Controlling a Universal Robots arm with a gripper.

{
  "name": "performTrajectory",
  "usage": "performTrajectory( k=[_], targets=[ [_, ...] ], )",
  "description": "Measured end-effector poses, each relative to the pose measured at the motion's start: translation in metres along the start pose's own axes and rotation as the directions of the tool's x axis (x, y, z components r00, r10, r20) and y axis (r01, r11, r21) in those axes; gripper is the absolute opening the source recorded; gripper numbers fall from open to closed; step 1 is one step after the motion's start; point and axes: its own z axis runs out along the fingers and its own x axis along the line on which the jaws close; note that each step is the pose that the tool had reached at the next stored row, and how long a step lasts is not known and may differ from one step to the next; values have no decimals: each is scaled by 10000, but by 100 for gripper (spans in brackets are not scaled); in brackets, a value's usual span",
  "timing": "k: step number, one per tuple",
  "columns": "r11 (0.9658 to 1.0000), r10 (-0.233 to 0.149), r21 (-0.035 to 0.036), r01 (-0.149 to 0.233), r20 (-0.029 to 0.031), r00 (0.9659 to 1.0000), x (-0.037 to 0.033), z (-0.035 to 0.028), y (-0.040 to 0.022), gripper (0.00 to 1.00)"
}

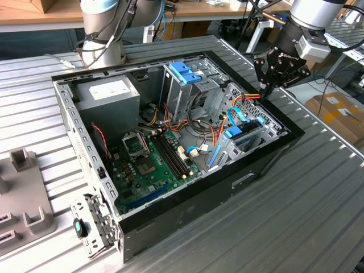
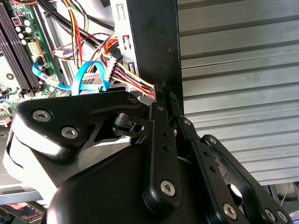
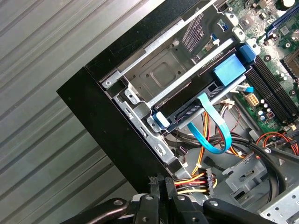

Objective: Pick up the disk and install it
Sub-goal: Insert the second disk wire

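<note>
While the open computer case [image 1: 170,153] lies on the ribbed metal worktop [image 1: 318,205], the gripper [image 1: 267,88] hovers just above the case's edge at the exterior view's right, with a bundle of coloured power cables [image 3: 196,179]. The jaws are clenched together and grasp the cables, as both wrist views show.

The disk [image 3: 196,100] sits already in the lower drive bay, between the metal bracket [image 3: 159,74] and the motherboard [image 3: 266,46]. Its light blue rails [image 3: 229,69] are seated and a flat blue data cable [image 3: 215,126] curves away from it. I judge that the installing is mostly done; whether every plug is connected, I cannot tell.

The first wrist view gives the disk in its bay clearly, while in the exterior view I see just blue parts there [image 1: 243,132]. The exterior view alone gives the grey power supply [image 1: 108,94] and the tall drive cage [image 1: 185,85].
</note>
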Motion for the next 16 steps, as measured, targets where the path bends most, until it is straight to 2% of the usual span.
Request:
performTrajectory(
  k=[6,11,16],
  targets=[
    [10000,0,-3,0,-3,10000,1,-14,-1,16],
    [10000,0,1,0,2,10000,2,-72,-2,16],
    [10000,0,-1,0,-1,10000,2,-74,-3,16]
  ],
)
